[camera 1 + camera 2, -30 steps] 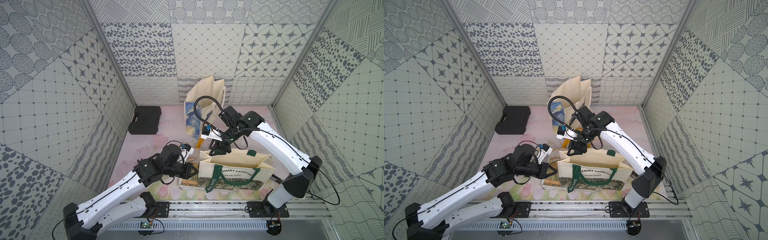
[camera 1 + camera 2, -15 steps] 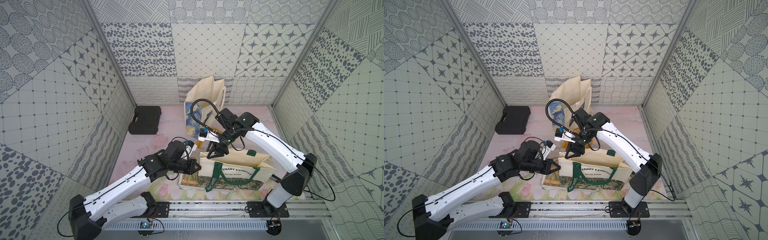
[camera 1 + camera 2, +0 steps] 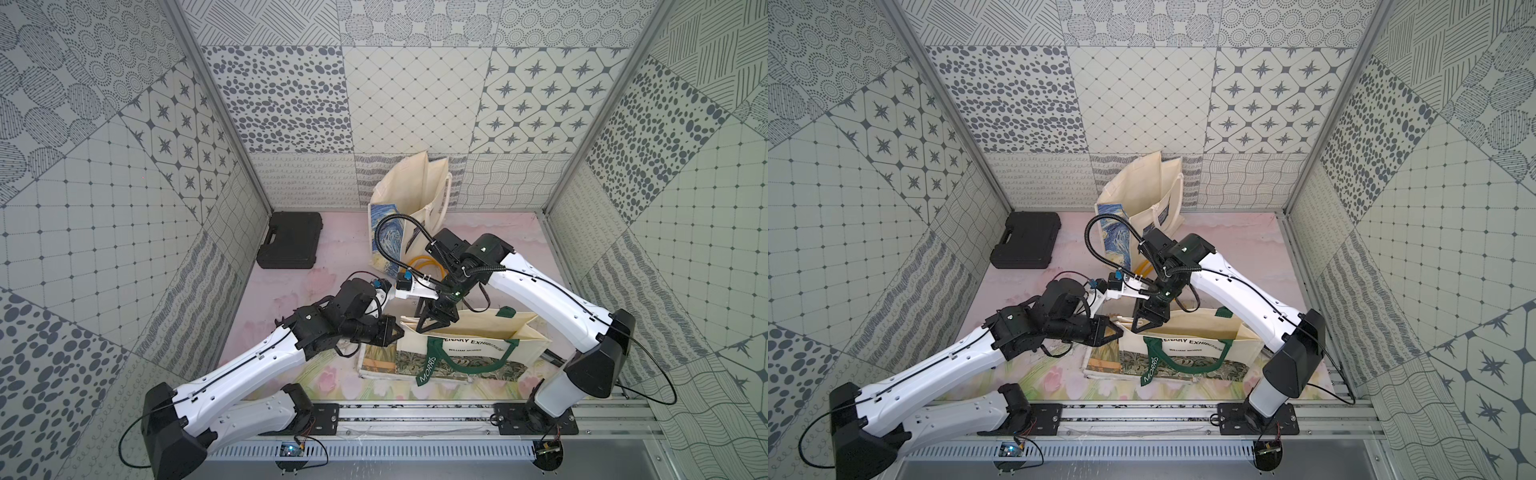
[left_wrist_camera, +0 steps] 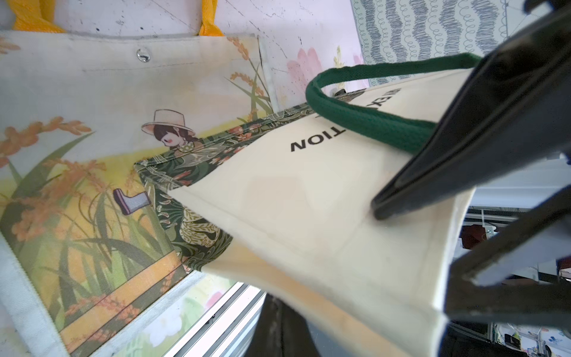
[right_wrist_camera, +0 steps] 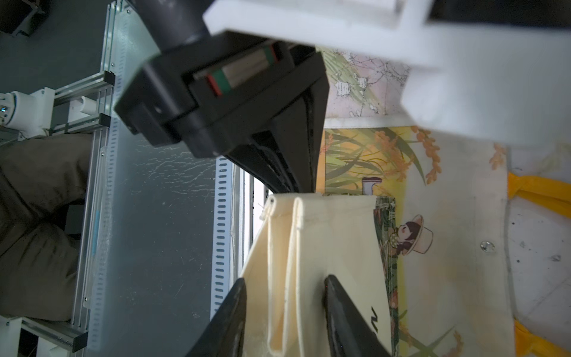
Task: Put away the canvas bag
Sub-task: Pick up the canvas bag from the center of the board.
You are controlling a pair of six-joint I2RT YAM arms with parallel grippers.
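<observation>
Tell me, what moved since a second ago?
The right pincer came down a little and now straddles the folded end of the green-handled bag, jaws open. The left pincer edged toward that bag, staying shut on its corner. The bag's rim shifted a little; the black case and the tall bag behind stayed put.

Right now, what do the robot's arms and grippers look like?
The left arm and right arm share glossy white links, black joint housings and thin black cables. The left gripper and right gripper have black wedge-shaped fingers. A ribbed black hose loops from the right wrist.
</observation>
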